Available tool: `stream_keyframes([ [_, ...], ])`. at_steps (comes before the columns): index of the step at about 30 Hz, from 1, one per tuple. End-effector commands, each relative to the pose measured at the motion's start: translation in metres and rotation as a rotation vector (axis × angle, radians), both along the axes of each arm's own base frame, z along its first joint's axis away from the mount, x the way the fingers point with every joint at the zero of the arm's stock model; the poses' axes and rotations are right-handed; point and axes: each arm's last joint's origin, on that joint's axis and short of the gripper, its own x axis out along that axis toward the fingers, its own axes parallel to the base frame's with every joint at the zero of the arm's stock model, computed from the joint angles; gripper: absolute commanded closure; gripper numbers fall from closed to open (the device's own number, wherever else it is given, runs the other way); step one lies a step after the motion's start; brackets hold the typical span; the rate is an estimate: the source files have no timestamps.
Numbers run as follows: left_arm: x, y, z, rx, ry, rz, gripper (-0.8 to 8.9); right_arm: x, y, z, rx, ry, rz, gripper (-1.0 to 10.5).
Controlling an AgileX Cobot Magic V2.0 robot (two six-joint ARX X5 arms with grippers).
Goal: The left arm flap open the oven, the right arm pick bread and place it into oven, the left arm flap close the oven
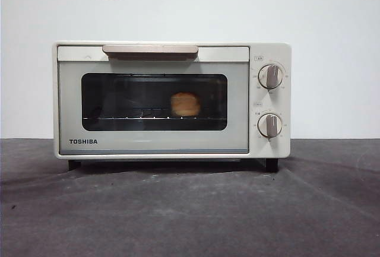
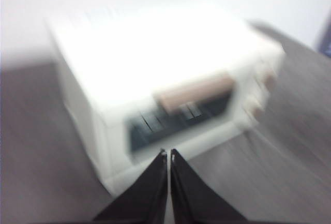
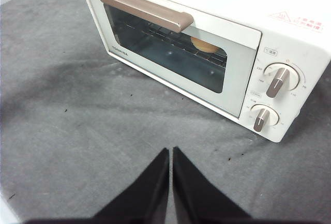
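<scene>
TOSHIBA oven point(image 1: 172, 100) (door shut) — bread point(image 1: 186, 104) inside.

Bread point(image 1: 186, 104) on rack inside oven point(image 1: 172, 100).

The left wrist view is smeared by motion blur: the oven point(image 2: 165, 89) shows only as a pale box, its handle point(image 2: 196, 92) a beige streak and its knobs unreadable. In the front view the bread point(image 1: 186, 104) sits dim behind dark glass at centre, its crust detail lost. The right wrist view crops the oven's top and right side, and the door's upper frame hides the top of the bread point(image 3: 205, 45).
</scene>
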Motion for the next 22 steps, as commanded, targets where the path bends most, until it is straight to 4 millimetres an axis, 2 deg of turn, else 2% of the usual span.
stream_keyframes([
  [1, -0.002, 0.004, 0.002, 0.066, -0.192, 0.086, 7.97, 0.000, 0.002, 0.003, 0.019, -0.004, 0.001, 9.4],
  [5, -0.002, 0.011, -0.016, 0.068, -0.352, 0.265, 7.97, 0.000, 0.002, 0.003, 0.019, -0.004, 0.001, 9.4],
  [8, -0.002, 0.015, -0.039, 0.072, -0.385, 0.371, 7.97, 0.000, 0.002, 0.003, 0.019, -0.004, 0.001, 9.4],
  [13, 0.003, 0.019, -0.085, 0.089, -0.339, 0.468, 7.97, 0.000, 0.002, 0.003, 0.019, -0.004, 0.001, 9.4],
  [18, 0.009, 0.020, -0.129, 0.108, -0.260, 0.476, 7.97, 0.000, 0.002, 0.003, 0.019, -0.004, 0.001, 9.4],
  [22, 0.012, 0.020, -0.153, 0.118, -0.216, 0.473, 7.97, 0.000, 0.002, 0.004, 0.019, -0.004, 0.001, 9.4],
])
